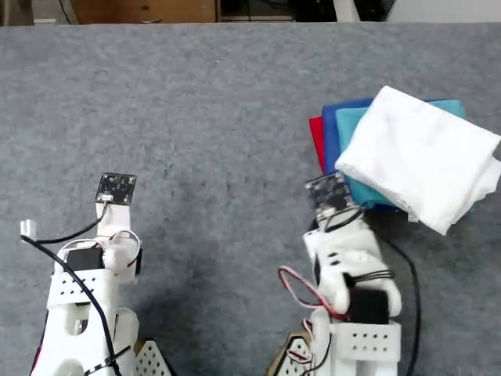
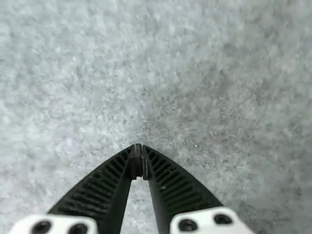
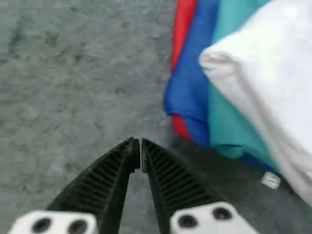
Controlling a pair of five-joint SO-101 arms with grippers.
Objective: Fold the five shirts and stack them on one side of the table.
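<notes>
Four shirts (image 1: 423,157) stacked — L gripper (image 2: 138,158), R gripper (image 3: 137,153) closed.

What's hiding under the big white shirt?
Under the white shirt lie a teal shirt, then a blue shirt, then a red shirt at the bottom; only their edges peek out. The white shirt covers the rest, so any fifth shirt cannot be seen.

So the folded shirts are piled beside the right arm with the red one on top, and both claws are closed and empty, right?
Not quite: the high view shows the white shirt on top; the red shirt only peeks out from underneath. The rest holds: the pile lies beside the right arm, and the left gripper and right gripper are shut and empty.
</notes>
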